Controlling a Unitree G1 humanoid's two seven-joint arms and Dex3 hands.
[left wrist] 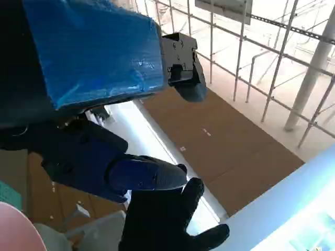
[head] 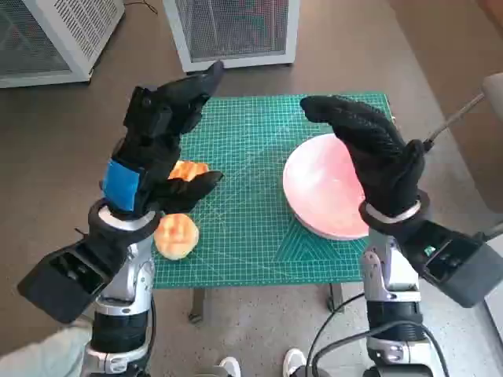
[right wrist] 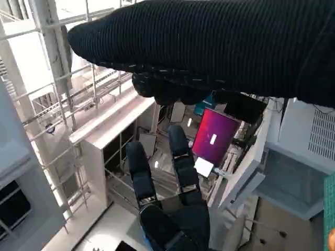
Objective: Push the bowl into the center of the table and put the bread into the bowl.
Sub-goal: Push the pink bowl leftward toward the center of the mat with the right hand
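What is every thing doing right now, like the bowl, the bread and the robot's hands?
Bowl: upright, empty, at the table's right edge.
Bread: on the mat, outside the bowl, partly hidden by the left hand.
Left hand: raised, holding nothing.
Right hand: raised over the bowl, holding nothing.

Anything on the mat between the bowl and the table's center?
Nothing visible. The pink bowl sits at the table's right side, and the green mat toward the center is bare; both breads lie far left.
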